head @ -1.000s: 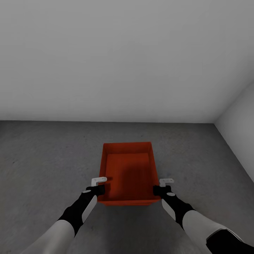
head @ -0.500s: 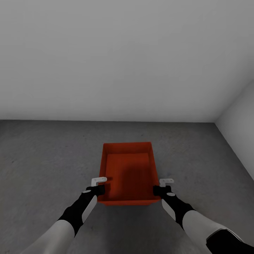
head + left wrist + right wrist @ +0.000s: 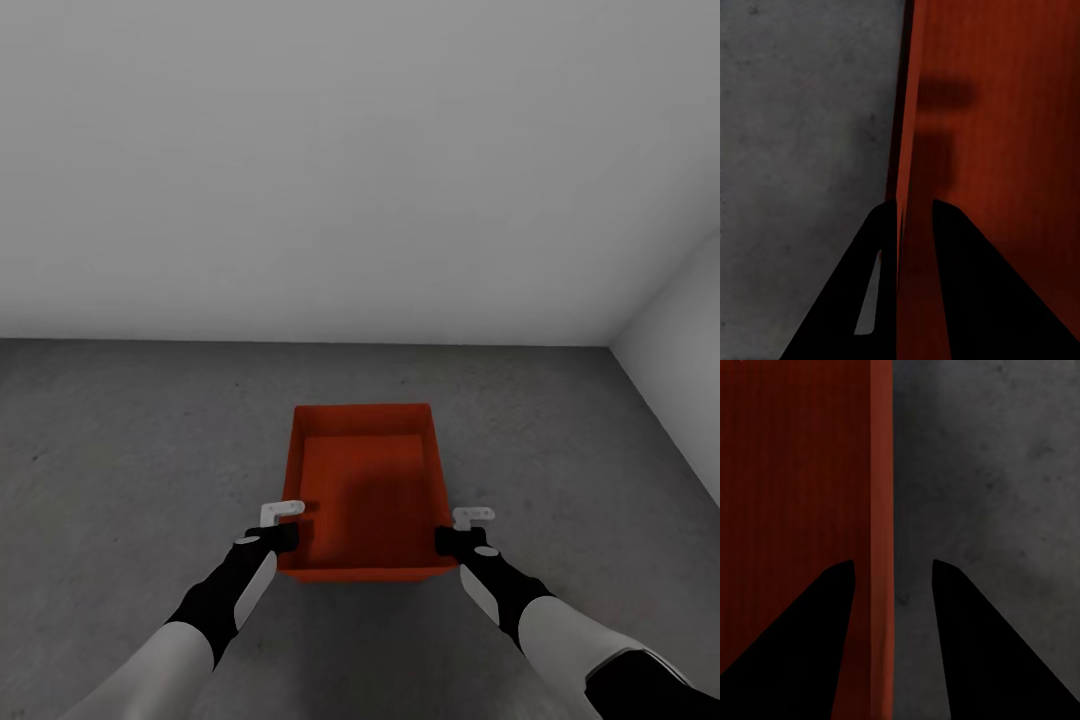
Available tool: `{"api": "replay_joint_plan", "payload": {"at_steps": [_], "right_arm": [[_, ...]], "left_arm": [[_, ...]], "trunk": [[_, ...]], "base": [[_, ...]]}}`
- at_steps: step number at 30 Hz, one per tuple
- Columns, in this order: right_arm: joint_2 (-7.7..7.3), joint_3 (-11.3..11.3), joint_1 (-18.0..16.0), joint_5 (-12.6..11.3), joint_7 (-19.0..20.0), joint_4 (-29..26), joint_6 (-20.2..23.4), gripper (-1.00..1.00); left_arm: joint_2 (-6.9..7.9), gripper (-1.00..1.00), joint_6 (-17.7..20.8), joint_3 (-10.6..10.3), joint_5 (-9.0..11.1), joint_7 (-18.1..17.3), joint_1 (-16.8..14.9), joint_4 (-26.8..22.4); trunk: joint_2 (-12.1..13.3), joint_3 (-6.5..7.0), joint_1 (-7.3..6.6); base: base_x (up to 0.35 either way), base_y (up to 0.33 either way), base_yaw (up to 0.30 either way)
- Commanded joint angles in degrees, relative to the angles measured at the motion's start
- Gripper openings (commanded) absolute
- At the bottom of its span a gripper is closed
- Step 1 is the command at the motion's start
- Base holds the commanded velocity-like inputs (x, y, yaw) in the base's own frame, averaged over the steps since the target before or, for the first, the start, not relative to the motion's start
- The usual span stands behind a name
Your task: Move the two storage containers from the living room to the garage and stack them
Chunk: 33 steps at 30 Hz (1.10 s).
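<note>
Head view: red container (image 3: pixel 365 490) on garage floor (image 3: pixel 120 450) near wall corner. L gripper (image 3: pixel 283 527) straddles left wall, fingers astride. R gripper (image 3: pixel 460 530) straddles right wall w/ gap, jaws apart, prob releasing.
</note>
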Motion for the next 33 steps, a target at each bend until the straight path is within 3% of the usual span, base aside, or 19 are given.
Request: {"api": "replay_joint_plan", "payload": {"at_steps": [1, 14, 15, 16, 33], "right_arm": [[-0.07, -0.65, -0.05, -0.51, -1.64, 0.46, -0.21, -1.00], [-0.12, -0.65, -0.04, -0.47, -1.58, 0.45, 0.17, -1.00], [-0.13, -0.65, -0.02, -0.47, -1.58, 0.45, 0.40, 1.00], [-0.14, -0.65, -0.03, -0.47, -1.56, 0.44, 1.05, 1.00], [-0.07, -0.63, -0.05, -0.46, -1.58, 0.36, 2.36, 1.00]], "left_arm": [[0.63, -1.00, -0.94, 2.64, -0.02, 0.76, 0.03, 0.38], [0.63, -1.00, -0.80, 2.72, -0.01, 0.69, 0.03, 0.09], [0.63, -1.00, -0.80, 2.72, -0.01, 0.69, 0.03, 0.07], [0.63, 1.00, -0.78, 2.72, -0.03, 0.68, 0.03, 0.05], [0.61, 1.00, -0.77, 2.64, -0.04, 0.67, 0.03, -0.46]], "trunk": [[-0.01, -0.04, 0.02], [-0.01, -0.04, 0.02], [-0.01, -0.04, 0.02], [-0.01, -0.04, 0.02], [-0.01, -0.04, 0.02]], "base": [[0.000, 0.000, 0.000], [0.000, 0.000, 0.000], [0.000, 0.000, 0.000], [0.000, 0.000, 0.000], [0.000, 0.000, 0.000]]}}
